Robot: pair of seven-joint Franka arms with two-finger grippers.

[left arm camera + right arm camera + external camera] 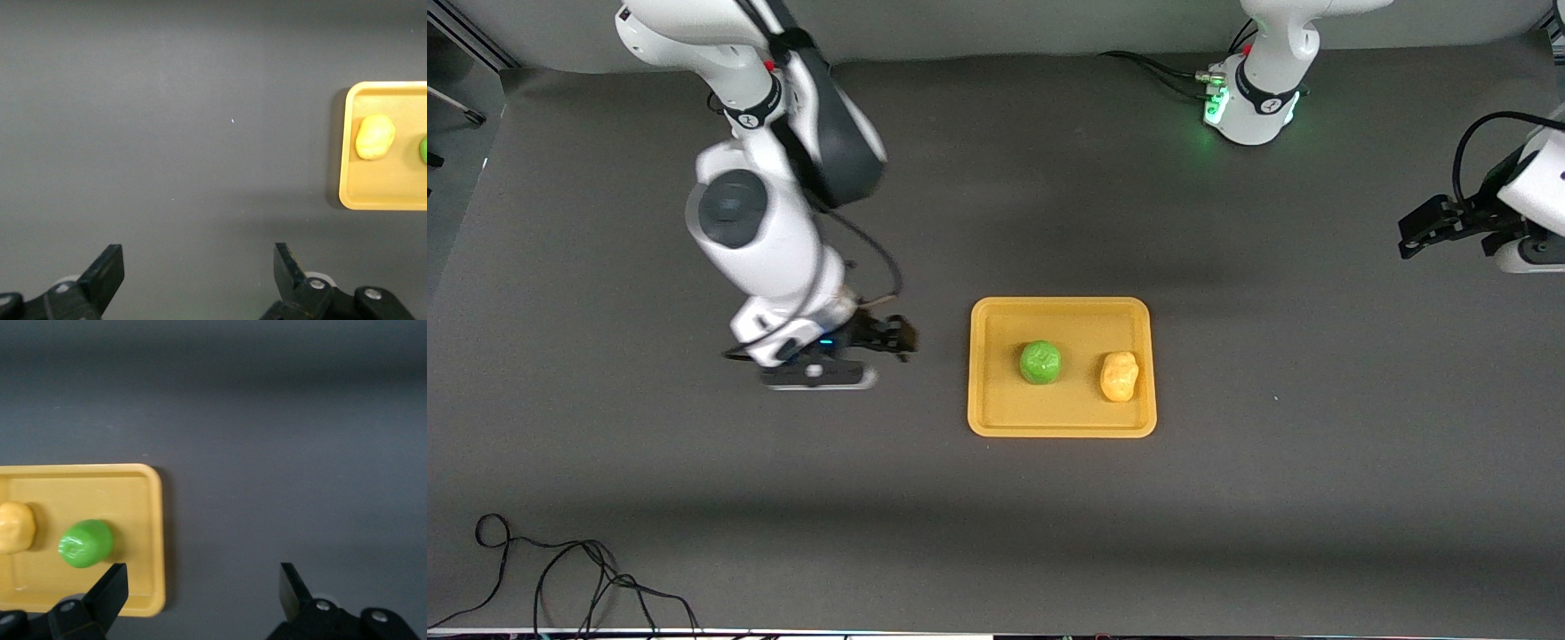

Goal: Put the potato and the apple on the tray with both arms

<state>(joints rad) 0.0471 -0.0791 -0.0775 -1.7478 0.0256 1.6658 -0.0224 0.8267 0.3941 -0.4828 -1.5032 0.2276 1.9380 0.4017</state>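
Note:
The yellow-orange tray (996,313) lies mid-table. The green apple (1040,362) and the yellow potato (1119,375) rest on it side by side, the potato toward the left arm's end. My right gripper (903,338) is open and empty, high over the mat beside the tray's edge at the right arm's end. Its wrist view shows the tray (151,520), apple (85,543) and potato (15,528) past its gripper (203,579). My left gripper (1409,233) is open and empty, well off the tray at the left arm's end. Its view (198,260) shows the tray (347,147), potato (374,137) and apple's edge (423,150).
A loose black cable (560,578) lies on the mat at the near corner at the right arm's end. Cables (1156,67) run by the left arm's green-lit base (1254,107). Dark mat surrounds the tray.

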